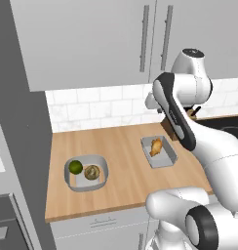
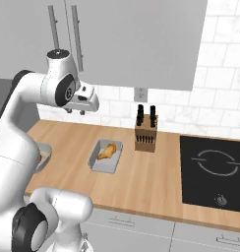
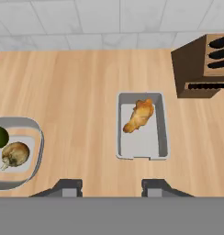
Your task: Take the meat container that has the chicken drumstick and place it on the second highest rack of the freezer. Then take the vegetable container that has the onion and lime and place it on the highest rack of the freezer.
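**Desk:** Fingertips first, please. What's nearest your camera?

**Operator:** Fingertips of my gripper [image 3: 112,187] rise at the bottom of the hand view, parted and with nothing between them. Beyond them lies bare wooden counter [image 3: 81,82], then the meat container [image 3: 142,126], a grey rectangular tray standing just ahead and slightly to the right of the gap between my jaws. The chicken drumstick [image 3: 138,115] lies in its far half, tilted. I judge my hand is well above it, not touching; the right base view shows the gripper [image 2: 75,110] hanging high over the counter.

**Desk:** And the rest of the scene?

**Operator:** Off to the left, well apart from the tray, sits the vegetable container [image 3: 35,151], a rounded grey bowl holding the onion [image 3: 14,154] with the lime [image 3: 0,137] touching or just beside it. Farther right stands a knife block [image 3: 203,64], near the tray's far corner, and behind everything the tiled wall [image 3: 109,20].

**Desk:** What could spoil the pickup?

**Operator:** In my judgement, a straight descent could land one finger on the tray's left rim instead of straddling a wall, tipping it and rolling the drumstick out. Swinging too far right risks clipping the knife block. The freezer I cannot clearly make out from here.
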Motion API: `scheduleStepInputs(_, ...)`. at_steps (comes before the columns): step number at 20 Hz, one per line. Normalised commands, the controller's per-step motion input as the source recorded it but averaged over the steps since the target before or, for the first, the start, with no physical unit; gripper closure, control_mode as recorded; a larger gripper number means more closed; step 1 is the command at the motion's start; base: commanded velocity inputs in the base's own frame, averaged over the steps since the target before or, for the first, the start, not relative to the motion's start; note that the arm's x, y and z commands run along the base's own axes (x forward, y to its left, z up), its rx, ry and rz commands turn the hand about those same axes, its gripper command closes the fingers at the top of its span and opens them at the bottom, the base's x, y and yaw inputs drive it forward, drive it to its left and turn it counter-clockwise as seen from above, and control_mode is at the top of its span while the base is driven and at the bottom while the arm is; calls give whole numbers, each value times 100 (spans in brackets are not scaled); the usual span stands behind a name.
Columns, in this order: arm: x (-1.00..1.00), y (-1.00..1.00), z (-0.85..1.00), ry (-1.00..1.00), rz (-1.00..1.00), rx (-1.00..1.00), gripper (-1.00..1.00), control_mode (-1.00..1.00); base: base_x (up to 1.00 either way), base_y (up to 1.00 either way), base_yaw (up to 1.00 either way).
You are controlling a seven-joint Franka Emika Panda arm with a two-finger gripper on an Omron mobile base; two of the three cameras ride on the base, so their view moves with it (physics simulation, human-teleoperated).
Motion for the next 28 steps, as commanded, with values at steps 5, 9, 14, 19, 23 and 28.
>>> scheduleStepInputs(5, -39, 0, -8, 0, -7, 1, -100, -100, 0, 0, 0)
scheduleStepInputs(9, -14, -10, -19, 2, -42, 17, -100, -100, 0, 0, 0)
scheduleStepInputs(14, 11, -3, -25, 7, -49, 21, -100, -100, 0, 0, 0)
scheduleStepInputs(19, 40, -5, -46, 15, -49, 23, -100, -100, 0, 0, 0)
scheduleStepInputs(23, 72, -3, -42, 21, -38, 21, -100, -100, 0, 0, 0)
scheduleStepInputs(28, 96, -5, -43, 20, -30, 18, -100, -100, 0, 0, 0)
